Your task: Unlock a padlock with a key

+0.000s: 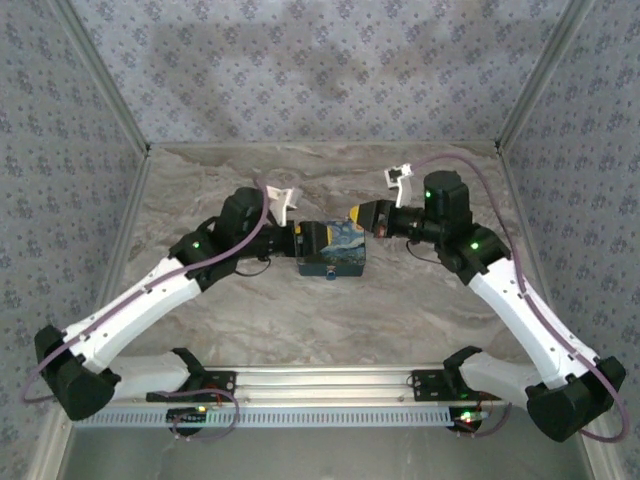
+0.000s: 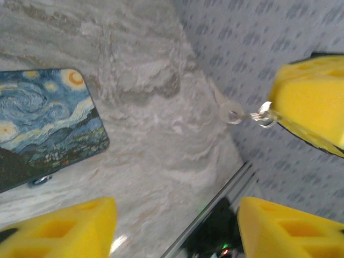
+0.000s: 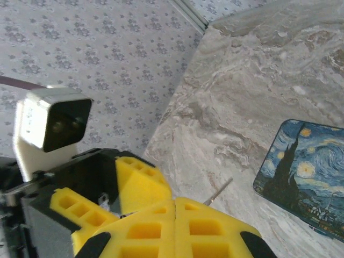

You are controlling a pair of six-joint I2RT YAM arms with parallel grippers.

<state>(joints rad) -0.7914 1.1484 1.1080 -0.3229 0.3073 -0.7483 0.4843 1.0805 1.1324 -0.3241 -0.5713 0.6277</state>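
Observation:
A thin metal key (image 3: 217,192) sticks out past my right gripper (image 3: 176,209), which is shut on it. In the left wrist view the key's ring and clear loop (image 2: 236,114) dangle from that gripper's yellow fingers (image 2: 312,105). My left gripper (image 2: 177,228) is open with nothing between its pads and hovers above the left part of the night-sky box (image 2: 43,123). A tiny bluish metal piece, seemingly the padlock (image 2: 40,180), peeks out at the box's lower edge. From above, the left gripper (image 1: 306,243) and the right gripper (image 1: 358,214) reach over the box (image 1: 338,250) from either side.
The marble tabletop (image 1: 400,300) is walled by patterned panels (image 1: 300,70) at the back and sides. A metal rail (image 1: 320,385) runs along the near edge between the arm bases. The left wrist camera housing (image 3: 51,121) shows close by in the right wrist view.

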